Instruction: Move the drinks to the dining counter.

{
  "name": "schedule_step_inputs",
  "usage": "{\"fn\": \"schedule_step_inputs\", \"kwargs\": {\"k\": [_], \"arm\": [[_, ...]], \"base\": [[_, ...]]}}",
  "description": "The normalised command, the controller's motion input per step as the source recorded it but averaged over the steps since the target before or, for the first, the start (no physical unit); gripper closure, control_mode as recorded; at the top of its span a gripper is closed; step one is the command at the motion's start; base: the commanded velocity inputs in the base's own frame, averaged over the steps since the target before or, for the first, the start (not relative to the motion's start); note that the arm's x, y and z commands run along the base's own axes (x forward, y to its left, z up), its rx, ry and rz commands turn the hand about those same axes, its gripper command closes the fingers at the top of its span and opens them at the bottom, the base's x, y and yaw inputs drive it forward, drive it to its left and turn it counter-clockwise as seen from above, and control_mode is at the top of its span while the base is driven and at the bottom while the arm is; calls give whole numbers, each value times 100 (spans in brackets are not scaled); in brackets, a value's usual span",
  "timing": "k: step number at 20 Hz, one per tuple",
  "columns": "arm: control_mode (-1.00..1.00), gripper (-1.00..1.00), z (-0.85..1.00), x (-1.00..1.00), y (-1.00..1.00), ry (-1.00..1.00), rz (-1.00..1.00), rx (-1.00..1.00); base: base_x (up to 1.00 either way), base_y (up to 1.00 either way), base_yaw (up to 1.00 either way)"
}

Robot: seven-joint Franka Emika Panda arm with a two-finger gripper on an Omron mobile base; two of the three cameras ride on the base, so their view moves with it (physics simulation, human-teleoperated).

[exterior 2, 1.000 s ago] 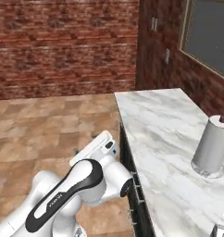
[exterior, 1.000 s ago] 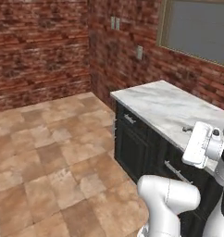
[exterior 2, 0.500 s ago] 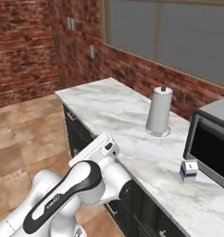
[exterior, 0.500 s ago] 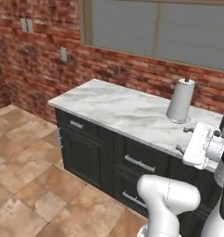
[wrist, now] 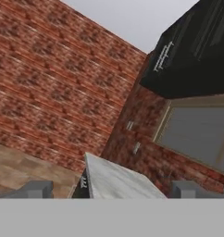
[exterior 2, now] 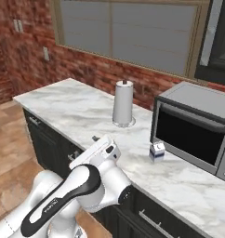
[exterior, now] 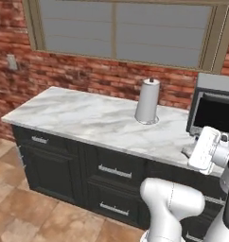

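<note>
I see a small blue-and-white carton [exterior 2: 156,150] standing on the grey-veined white marble counter [exterior 2: 82,107], just beside the silver microwave [exterior 2: 196,123]. A tall white paper towel roll [exterior 2: 123,103] stands nearby. My gripper [wrist: 111,189] holds nothing, fingers spread wide.

Marble counter corner [wrist: 115,181] below brick walls [wrist: 49,88], window [wrist: 197,136] and dark upper cabinet [wrist: 197,51].
</note>
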Motion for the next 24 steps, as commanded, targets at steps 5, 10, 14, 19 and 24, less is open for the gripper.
{"fn": "schedule_step_inputs", "kwargs": {"k": [5, 10, 14, 19, 24], "arm": [[100, -100, 0, 0, 0, 0, 0, 0], [100, -100, 0, 0, 0, 0, 0, 0], [100, -100, 0, 0, 0, 0, 0, 0], [100, -100, 0, 0, 0, 0, 0, 0], [100, -100, 0, 0, 0, 0, 0, 0]], "base": [[47, -53, -28], [56, -61, -21], [18, -26, -12], [1, -5, -20], [0, 0, -42]]}}
